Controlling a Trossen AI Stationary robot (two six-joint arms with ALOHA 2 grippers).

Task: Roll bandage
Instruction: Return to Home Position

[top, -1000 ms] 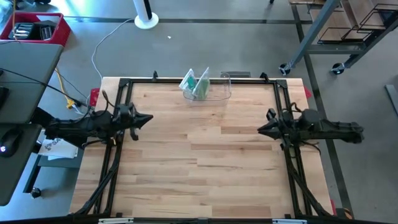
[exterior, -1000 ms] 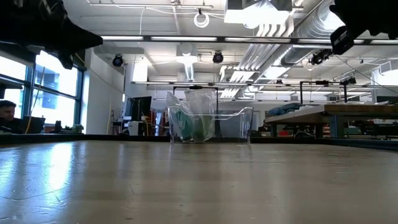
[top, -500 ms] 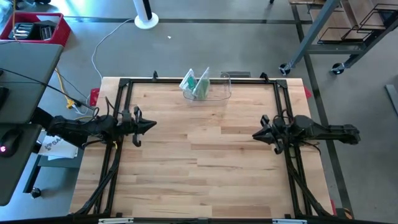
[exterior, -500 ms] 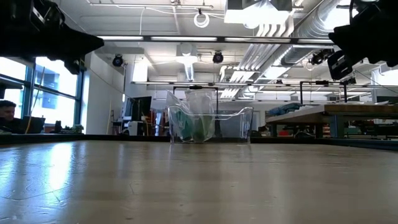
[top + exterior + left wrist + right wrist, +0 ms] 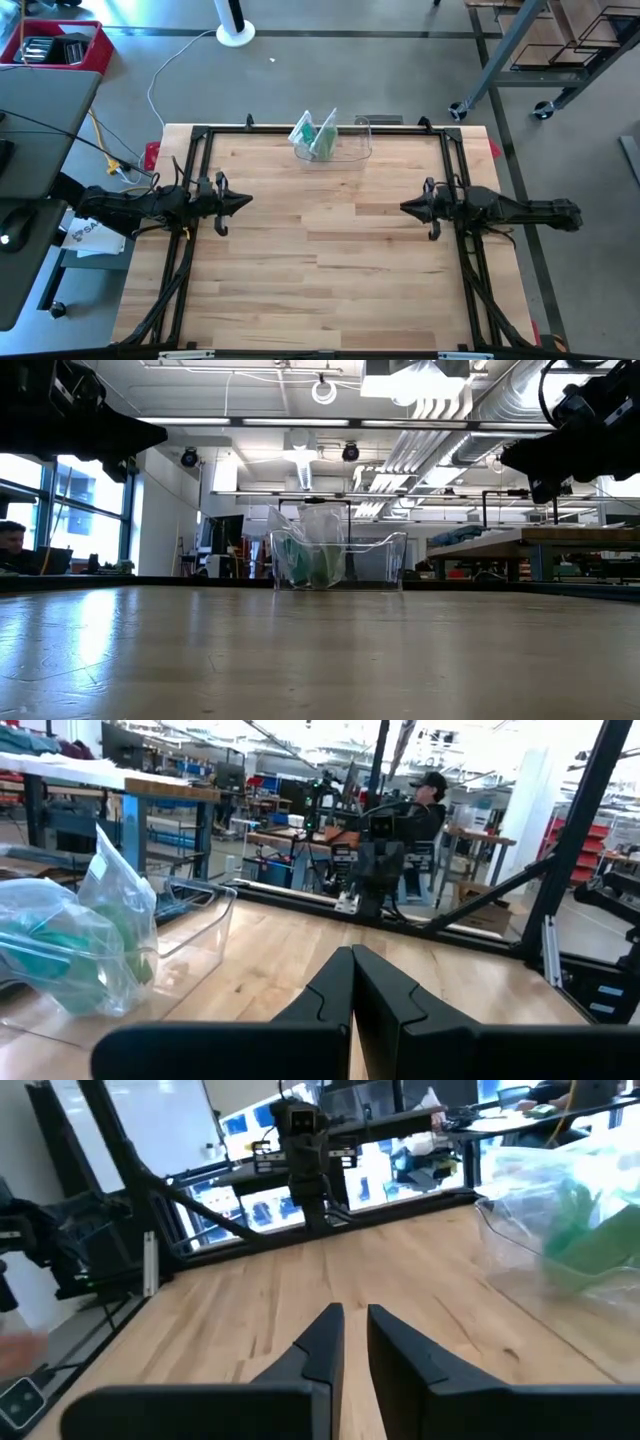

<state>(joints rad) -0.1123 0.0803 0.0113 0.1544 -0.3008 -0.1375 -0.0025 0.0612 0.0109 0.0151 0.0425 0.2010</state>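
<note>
The job looks all but finished: the bandage [image 5: 326, 137] sits in its bag [image 5: 305, 132], which stands in the bin [image 5: 352, 152] at the far edge of the desk [image 5: 320, 270], well apart from both my arms. My left gripper [image 5: 246, 201] hangs over the desk's left side with fingers pressed together, and my right gripper [image 5: 404, 208] hangs over the right side with fingers a slit apart, both empty. I judge only settling into my rest pose is left.

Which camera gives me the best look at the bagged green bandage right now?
Left wrist view: the zip bag shows close up, sitting in the clear bin. High view shows it small, low view through the bin wall, right wrist view only partly, at the picture's edge.
</note>
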